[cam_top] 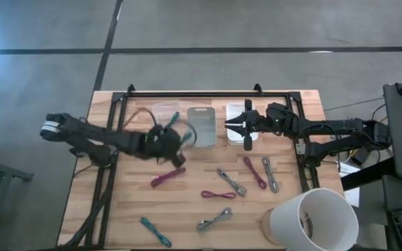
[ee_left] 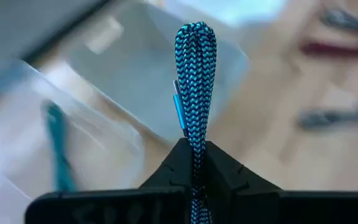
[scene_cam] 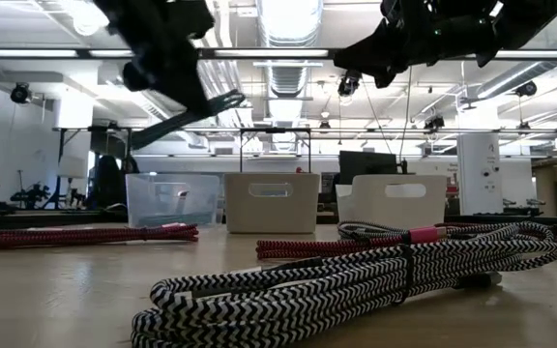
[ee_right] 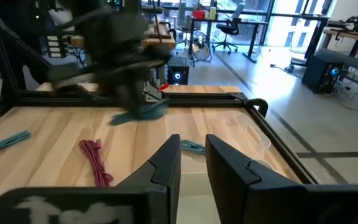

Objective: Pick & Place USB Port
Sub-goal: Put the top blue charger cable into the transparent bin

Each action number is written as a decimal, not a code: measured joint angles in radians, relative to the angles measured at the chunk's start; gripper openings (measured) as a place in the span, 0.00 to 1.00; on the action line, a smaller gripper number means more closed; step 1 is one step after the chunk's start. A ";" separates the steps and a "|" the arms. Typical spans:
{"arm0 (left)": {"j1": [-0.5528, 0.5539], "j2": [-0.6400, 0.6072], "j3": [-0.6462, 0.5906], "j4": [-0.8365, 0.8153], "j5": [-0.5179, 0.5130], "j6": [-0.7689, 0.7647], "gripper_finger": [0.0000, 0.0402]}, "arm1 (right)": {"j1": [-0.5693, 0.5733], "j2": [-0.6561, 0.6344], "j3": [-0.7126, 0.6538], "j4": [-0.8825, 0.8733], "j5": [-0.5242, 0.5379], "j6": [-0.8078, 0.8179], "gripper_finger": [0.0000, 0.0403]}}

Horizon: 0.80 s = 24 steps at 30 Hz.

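My left gripper (cam_top: pixel 172 136) (ee_left: pixel 194 149) is shut on a blue-and-black braided cable bundle (ee_left: pixel 194 62), raised above the table near the clear bin (cam_top: pixel 163 113). In the low view the bundle (scene_cam: pixel 187 116) hangs slanting under that gripper (scene_cam: pixel 167 58). Another teal cable (ee_left: pixel 58 146) lies inside the clear bin. My right gripper (cam_top: pixel 241 126) (ee_right: pixel 193 162) is nearly shut and hovers over the white bin (cam_top: pixel 241 111), touching nothing. A grey bin (cam_top: pixel 202 125) stands between the two. My left gripper pinches the cable bundle between its two fingers (ee_left: pixel 219 171). The fingers lie across the folded strands (ee_left: pixel 194 134), and the looped end (ee_left: pixel 195 34) sticks out past the fingertips. The bundle is lifted clear of the table.
Several more bundled cables lie on the wooden table: maroon ones (cam_top: pixel 167 178) (cam_top: pixel 218 194) (cam_top: pixel 255 172), grey ones (cam_top: pixel 231 181) (cam_top: pixel 270 174) (cam_top: pixel 213 219) and a teal one (cam_top: pixel 155 231). A white cup-like container (cam_top: pixel 313 219) stands at the near right corner. A black frame (cam_top: pixel 208 93) borders the far edge.
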 joint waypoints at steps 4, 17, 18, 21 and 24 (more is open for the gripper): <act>0.152 -0.010 0.020 -0.003 -0.001 0.096 0.04 | 0.000 0.000 0.000 0.000 0.000 -0.001 0.18; 0.476 0.126 -0.035 0.030 0.078 0.145 0.05 | 0.000 0.000 0.000 -0.005 0.001 -0.003 0.16; 0.483 0.144 -0.037 0.039 0.078 0.145 0.05 | 0.000 0.000 0.000 -0.005 0.001 -0.003 0.16; 0.502 0.193 -0.037 0.066 0.084 0.140 0.07 | 0.000 0.000 0.000 -0.005 0.001 -0.003 0.16; 0.515 0.239 -0.037 0.069 0.127 0.104 0.07 | 0.000 0.000 0.000 -0.005 0.001 -0.003 0.16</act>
